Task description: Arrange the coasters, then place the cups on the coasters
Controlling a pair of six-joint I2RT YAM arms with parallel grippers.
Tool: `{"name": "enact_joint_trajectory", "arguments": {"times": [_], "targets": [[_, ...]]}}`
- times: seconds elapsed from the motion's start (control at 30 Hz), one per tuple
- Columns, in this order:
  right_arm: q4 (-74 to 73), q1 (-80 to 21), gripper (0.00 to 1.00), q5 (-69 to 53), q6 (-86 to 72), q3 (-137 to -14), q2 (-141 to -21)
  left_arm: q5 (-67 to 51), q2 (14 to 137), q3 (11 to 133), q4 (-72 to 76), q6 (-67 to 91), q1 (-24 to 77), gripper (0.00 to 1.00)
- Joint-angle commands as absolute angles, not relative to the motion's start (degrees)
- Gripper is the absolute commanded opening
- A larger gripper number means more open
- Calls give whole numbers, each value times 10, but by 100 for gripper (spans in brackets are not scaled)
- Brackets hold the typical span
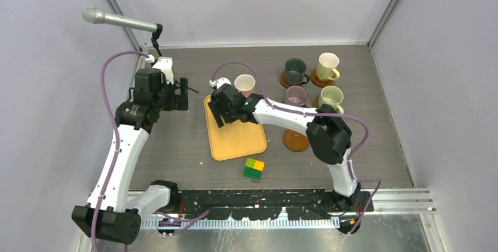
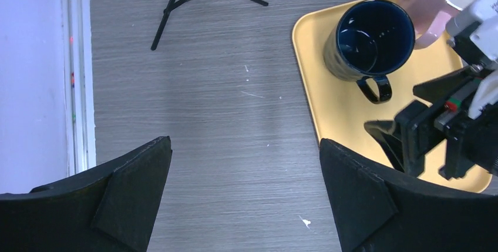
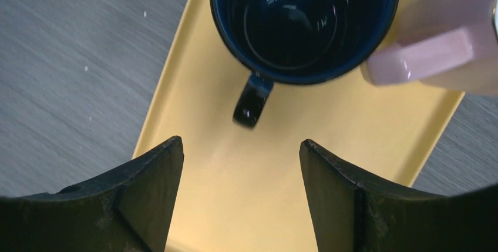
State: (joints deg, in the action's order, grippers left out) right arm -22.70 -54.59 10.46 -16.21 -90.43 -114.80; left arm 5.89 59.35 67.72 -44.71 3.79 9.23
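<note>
Your right gripper (image 3: 241, 152) hangs with its black, wedge-shaped fingers spread over the smooth yellow tray (image 3: 235, 205), pinching nothing. The glossy dark blue mug (image 3: 305, 23) stands upright on the tray's far end, just beyond the fingertips. Its looped handle points back toward the gap between them but does not touch either finger. Right beside it, at the tray's far right corner, stands the white-pink mug (image 3: 434, 46), its squared handle close to the blue rim. Your left gripper (image 2: 244, 146) is also opened wide and empty, over grey wood-grain tabletop (image 2: 223, 87) to the left of the tray. At far right, the grey-green mug (image 1: 295, 71), cream mug (image 1: 327, 66), mauve mug (image 1: 295, 95) and light green mug (image 1: 332, 96) form a square, with round reddish-brown discs showing under at least the far two. One bare coaster (image 1: 296, 140) lies nearer, beside the right arm's elbow.
</note>
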Motion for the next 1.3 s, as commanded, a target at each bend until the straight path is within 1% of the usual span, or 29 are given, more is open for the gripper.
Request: {"name": "enact_joint_trajectory", "arguments": {"times": [0.0, 0.17, 0.4, 0.6, 0.73, 0.83, 1.0, 1.03, 1.07, 1.27], "targets": [[-195, -546, 77, 182, -207, -979, -1181, 84, 586, 677, -443, 55, 88, 100], [-227, -545, 72, 215, -218, -1029, -1227, 83, 581, 678, -441, 55, 88, 100], [-236, -541, 61, 212, -223, -1024, -1252, 85, 572, 665, -437, 44, 88, 100], [-225, -524, 48, 195, -206, -1010, -1252, 86, 563, 656, -432, 34, 88, 100], [-210, -521, 34, 174, -178, -997, -1243, 86, 564, 653, -429, 34, 88, 100], [-198, -522, 26, 149, -150, -976, -1224, 84, 568, 655, -430, 33, 88, 100], [-190, -521, 8, 122, -101, -925, -1172, 81, 570, 657, -433, 30, 88, 100], [-189, -520, 3, 116, -94, -911, -1157, 80, 570, 656, -434, 30, 88, 100], [-189, -520, 1, 108, -87, -894, -1143, 78, 569, 656, -433, 30, 88, 100], [-163, -506, 0, 26, -52, -796, -1024, 68, 572, 656, -439, 27, 88, 100]]}}
